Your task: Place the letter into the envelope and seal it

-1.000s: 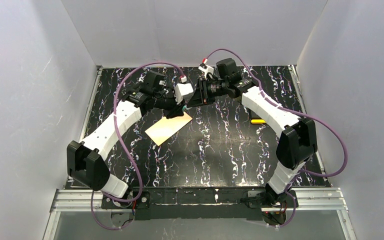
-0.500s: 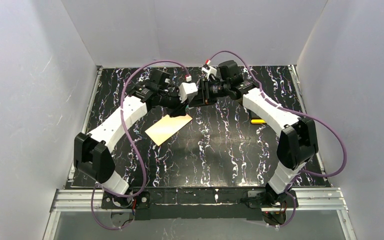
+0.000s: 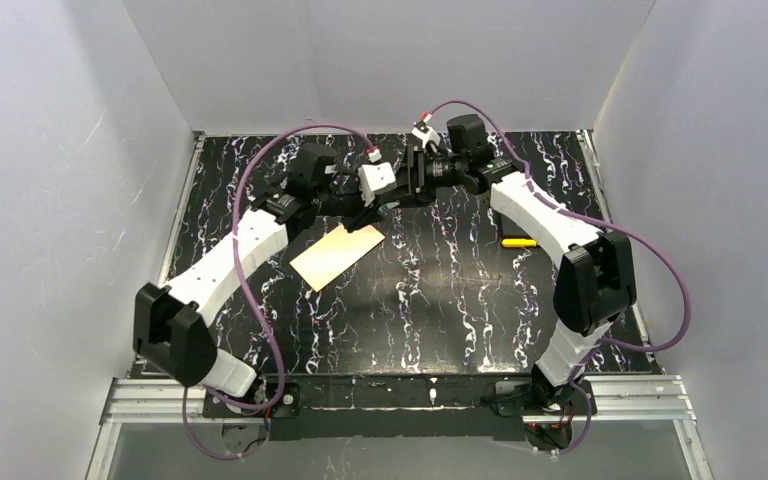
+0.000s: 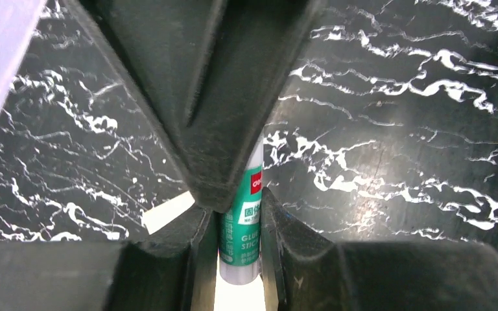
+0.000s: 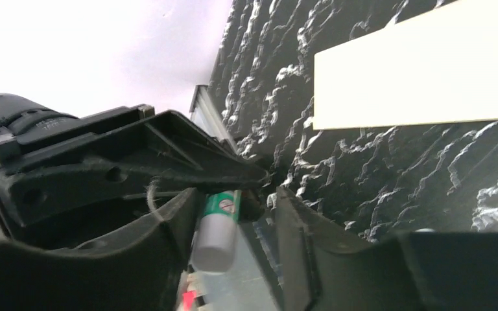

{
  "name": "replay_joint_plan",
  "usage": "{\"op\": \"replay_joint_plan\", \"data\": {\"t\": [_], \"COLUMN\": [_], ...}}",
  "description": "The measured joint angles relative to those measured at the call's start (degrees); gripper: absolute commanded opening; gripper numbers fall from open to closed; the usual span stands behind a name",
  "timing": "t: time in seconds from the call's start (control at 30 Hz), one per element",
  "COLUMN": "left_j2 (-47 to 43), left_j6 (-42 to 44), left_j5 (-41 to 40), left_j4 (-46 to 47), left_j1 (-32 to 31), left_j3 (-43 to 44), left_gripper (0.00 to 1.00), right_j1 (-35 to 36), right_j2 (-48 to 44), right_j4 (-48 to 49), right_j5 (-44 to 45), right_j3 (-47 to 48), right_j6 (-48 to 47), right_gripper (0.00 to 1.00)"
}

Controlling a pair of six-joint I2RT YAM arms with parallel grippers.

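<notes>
Envelope (image 3: 338,257): flat cream-tan oblong, flap apparently folded down. Left gripper (image 4: 238,223) clamps green-white glue stick (image 4: 241,249); right gripper (image 5: 237,207) jaws stand apart.

You see the whole table (image 3: 460,330) from high behind its near edge, each wrist camera close in, both sharing the glue stick (image 4: 243,236).

The left pincer (image 4: 240,214) hides most of the glue stick (image 4: 241,243) from you; the yellow thing (image 3: 517,242) at right is too small to name.
</notes>
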Motion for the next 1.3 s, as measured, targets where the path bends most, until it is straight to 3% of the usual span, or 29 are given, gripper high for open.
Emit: {"op": "replay_joint_plan", "data": {"t": [0.1, 0.2, 0.37, 0.57, 0.7, 0.97, 1.13, 1.3], "left_j2": [-4.7, -8.3, -10.8, -9.9, -3.4, 12.4, 23.2, 30.8], "left_j6": [-2.2, -5.3, -9.3, -16.8, -27.0, -44.9, -53.2, -54.4], "left_j5": [1.0, 4.5, 7.2, 7.4, 2.7, -8.2, -14.9, -22.1], "left_j4": [5.9, 9.9, 11.7, 10.9, 6.7, 3.7, 2.3, -0.2], "left_j1": [-1.2, -1.9, -2.1, -2.1, -3.8, -10.1, -10.8, -11.3], "left_j3": [-4.2, -7.8, -12.2, -11.6, -4.1, 2.9, 6.1, 11.4], "left_gripper": [0.00, 0.00, 0.00, 0.00, 0.00, 0.02, 0.03, 0.15], "right_j1": [-0.4, -1.9, -7.6, -13.4, -13.5, -13.5, -13.5, -13.5], "right_j2": [-0.7, -2.6, -8.6, -15.0, -17.4, -25.0, -29.8, -31.8], "right_j4": [0.9, 4.8, 7.1, 0.4, -8.4, -23.0, -27.0, -28.1], "right_j5": [-1.5, -0.5, 3.7, 15.6, 27.8, 47.4, 52.2, 52.6], "right_j3": [-0.3, -0.9, -1.7, -2.5, -4.4, -13.5, -16.4, -19.5], "right_j6": [3.5, 8.1, 12.2, 9.6, 5.2, 0.6, 0.0, 0.1], "right_gripper": [0.81, 0.86, 0.87, 0.83, 0.80, 0.78, 0.77, 0.79]}}
